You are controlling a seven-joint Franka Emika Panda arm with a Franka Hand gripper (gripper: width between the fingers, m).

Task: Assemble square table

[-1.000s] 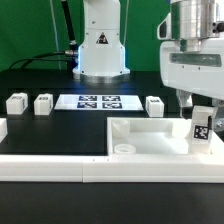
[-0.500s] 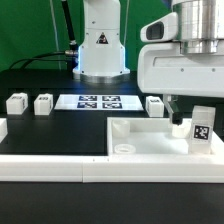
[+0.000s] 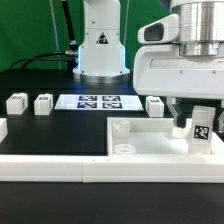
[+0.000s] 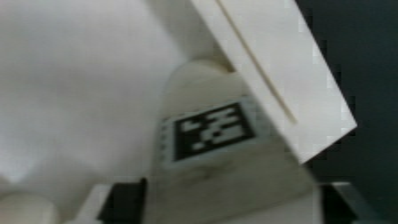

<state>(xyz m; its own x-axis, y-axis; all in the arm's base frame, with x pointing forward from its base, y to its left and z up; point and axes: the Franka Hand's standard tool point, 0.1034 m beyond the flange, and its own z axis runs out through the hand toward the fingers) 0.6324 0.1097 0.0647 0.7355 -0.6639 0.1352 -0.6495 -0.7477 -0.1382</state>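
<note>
- No words, brand names or numbers legible anywhere.
- Robot base (image 3: pixel 100 55), far edge of worktop (image 3: pixel 50 130): triangular warning sign (image 3: pixel 100 40), symbol too small to read.
- Marker board (image 3: pixel 99 101): black-and-white coded tags only.
- Upright leg (image 3: pixel 203 113): one coded tag (image 4: pixel 217 130).

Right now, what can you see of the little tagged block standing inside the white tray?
The leg is a small white block, plastic by its look, with a black-and-white tag on one face. It stands upright inside the white tray, close to its rim. The gripper straddles it; whether it touches is unclear.
</note>
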